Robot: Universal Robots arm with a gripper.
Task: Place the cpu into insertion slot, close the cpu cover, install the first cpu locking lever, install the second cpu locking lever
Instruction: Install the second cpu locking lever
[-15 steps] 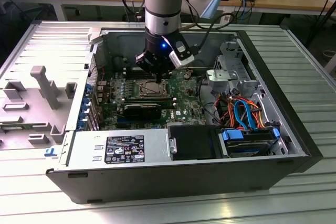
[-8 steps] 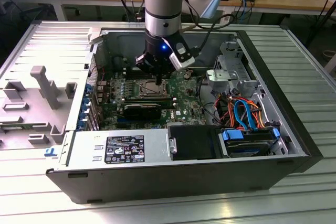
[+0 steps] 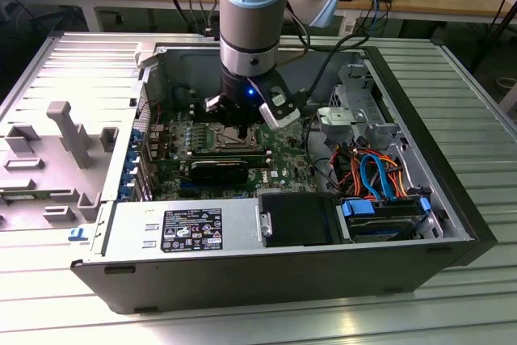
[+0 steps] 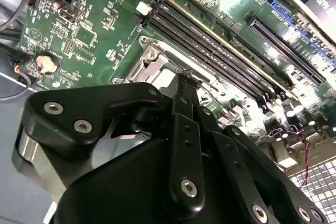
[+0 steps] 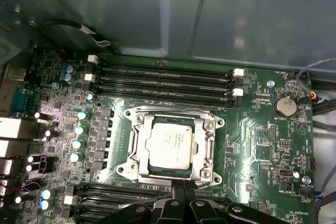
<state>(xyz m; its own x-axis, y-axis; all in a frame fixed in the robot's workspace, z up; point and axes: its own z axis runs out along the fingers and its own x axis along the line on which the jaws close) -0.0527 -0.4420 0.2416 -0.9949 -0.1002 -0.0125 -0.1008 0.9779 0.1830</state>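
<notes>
Black gripper (image 5: 178,195) linkage sits closest to the lens in both wrist views, my fingers (image 4: 185,85) drawn together to a narrow tip with nothing between them, clenched on empty air. That tip hangs right at the near edge of the cpu cover (image 5: 207,153), the silvery frame lying flat over the insertion slot (image 5: 137,145); whether it touches the metal I cannot tell. Just beyond my tip the cpu (image 5: 170,142) lies seated in the slot, its dull grey top showing through the cover's window. Past the chip run four long memory slots (image 5: 163,80), and more of them lie on my side of the socket. All of this belongs to the green motherboard (image 5: 262,140), with a round coin battery (image 5: 286,105) off to one side. In the exterior view my arm (image 3: 252,14) reaches straight down into an open computer case (image 3: 266,272) lying on the ribbed metal bench (image 3: 485,119).
</notes>
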